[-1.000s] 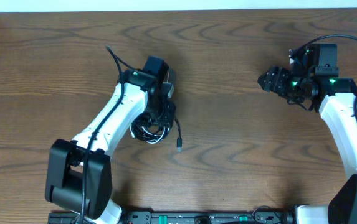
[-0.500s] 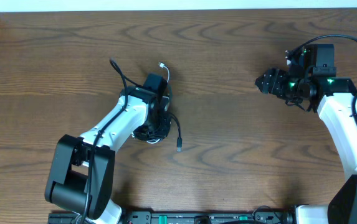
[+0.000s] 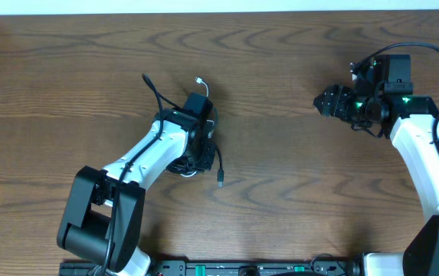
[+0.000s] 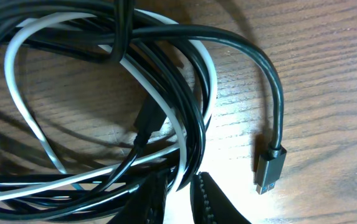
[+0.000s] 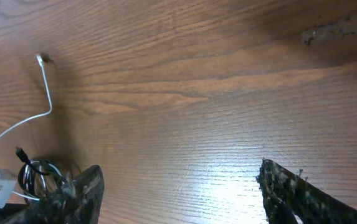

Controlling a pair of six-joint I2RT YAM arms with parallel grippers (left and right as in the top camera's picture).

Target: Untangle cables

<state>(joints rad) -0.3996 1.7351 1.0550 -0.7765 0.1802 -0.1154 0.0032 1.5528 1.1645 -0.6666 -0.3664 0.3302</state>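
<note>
Left fingers [image 4: 218,200] are clenched on strands at the edge of the cables [image 3: 187,162]. The white cord [image 4: 210,87] and black cord [image 4: 280,118] run into the narrow gap between them. The tangle sits on the tabletop [image 3: 280,199], left of centre, under the left wrist. The black plug [image 4: 269,171] lies free on the wood just beside the loops. The white plug end [image 3: 201,80] trails toward the far edge. Right fingers [image 5: 290,193] are spread wide, gripping nothing, well apart from the tangle.

looks like a robotics lab: a white left arm [image 3: 139,157] and right arm [image 3: 426,165] stand at a wood-grain desk [image 3: 280,207], with a black strip of electronics [image 3: 242,269] along its near edge.
</note>
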